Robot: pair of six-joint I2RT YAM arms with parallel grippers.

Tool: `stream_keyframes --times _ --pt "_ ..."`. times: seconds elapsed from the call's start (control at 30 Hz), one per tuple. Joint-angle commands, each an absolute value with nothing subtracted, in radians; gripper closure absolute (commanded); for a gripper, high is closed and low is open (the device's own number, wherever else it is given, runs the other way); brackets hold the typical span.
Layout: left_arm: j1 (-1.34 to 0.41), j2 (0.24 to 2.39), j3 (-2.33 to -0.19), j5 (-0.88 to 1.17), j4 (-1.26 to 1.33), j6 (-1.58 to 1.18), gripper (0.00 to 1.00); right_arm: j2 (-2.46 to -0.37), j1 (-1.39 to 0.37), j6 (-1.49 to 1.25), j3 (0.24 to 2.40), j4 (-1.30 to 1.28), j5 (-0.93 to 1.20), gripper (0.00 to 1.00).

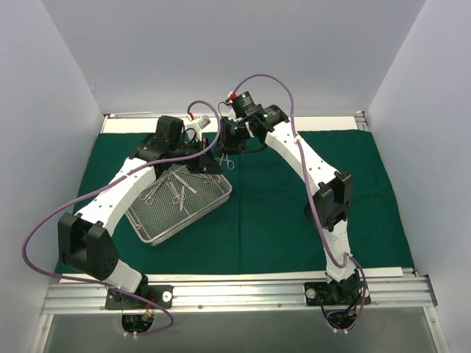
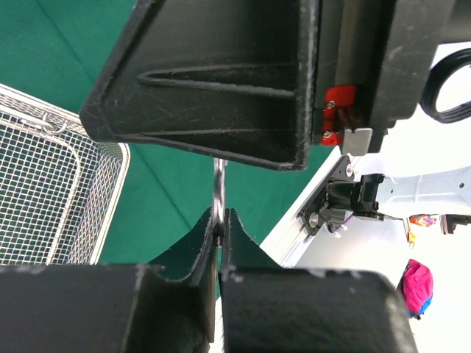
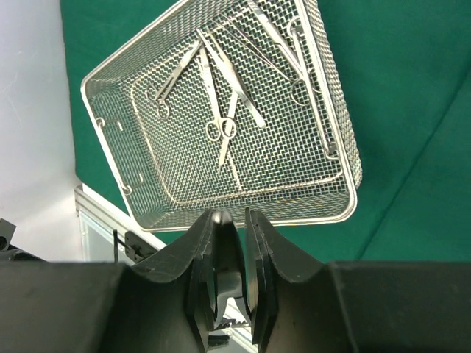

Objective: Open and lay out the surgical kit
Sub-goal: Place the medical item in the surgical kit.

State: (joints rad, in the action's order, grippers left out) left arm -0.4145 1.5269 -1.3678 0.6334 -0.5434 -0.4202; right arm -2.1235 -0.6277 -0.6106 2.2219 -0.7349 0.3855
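Observation:
The surgical kit's dark green cloth [image 1: 294, 191] lies spread flat over the table. On its left part stands the silver wire-mesh tray [image 1: 156, 237], which holds several steel scissors and forceps [image 3: 221, 110]. Just beyond the tray's far corner both grippers meet above the cloth. My left gripper [image 2: 219, 213] is shut on the slim shaft of a steel forceps [image 2: 218, 184]. My right gripper [image 3: 232, 217] is closed on the same forceps [image 3: 224, 228] at its ratchet end. The ring handles hang between the two grippers [image 1: 225, 161].
The tray [image 3: 346, 147] sits at an angle to the cloth's edges. Aluminium rails [image 1: 235, 287] border the table at front and back, and white walls close in three sides. The right arm's elbow [image 1: 331, 198] hangs over the cloth's right half.

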Motion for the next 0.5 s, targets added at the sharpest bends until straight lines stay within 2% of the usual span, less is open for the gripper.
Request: stream_keyframes --times 0.0,0.07,0.1,0.13,0.17,0.27,0.47 --pt "-0.416 1.537 -1.413 0.640 -0.528 -0.408 0.98 -2.109 -0.637 -0.610 2.276 -0.768 0.396 0.87" --pt "-0.416 1.526 -1.407 0.594 -0.528 -0.423 0.98 -2.132 -0.637 -0.615 2.339 -0.845 0.350 0.67" --pt "-0.416 1.525 -1.408 0.577 -0.537 -0.426 0.98 -2.138 -0.638 -0.615 2.353 -0.862 0.350 0.63" --pt "-0.416 1.526 -1.411 0.562 -0.543 -0.426 0.98 -2.143 -0.638 -0.621 2.365 -0.889 0.333 0.53" --pt "-0.417 1.528 -1.411 0.554 -0.543 -0.426 0.98 -2.144 -0.640 -0.623 2.375 -0.894 0.325 0.50" --pt "-0.420 1.529 -1.413 0.548 -0.538 -0.434 0.98 -2.143 -0.641 -0.626 2.368 -0.900 0.319 0.50" --pt "-0.423 1.545 -1.425 0.548 -0.546 -0.436 0.98 -2.145 -0.646 -0.627 2.378 -0.911 0.313 0.59"
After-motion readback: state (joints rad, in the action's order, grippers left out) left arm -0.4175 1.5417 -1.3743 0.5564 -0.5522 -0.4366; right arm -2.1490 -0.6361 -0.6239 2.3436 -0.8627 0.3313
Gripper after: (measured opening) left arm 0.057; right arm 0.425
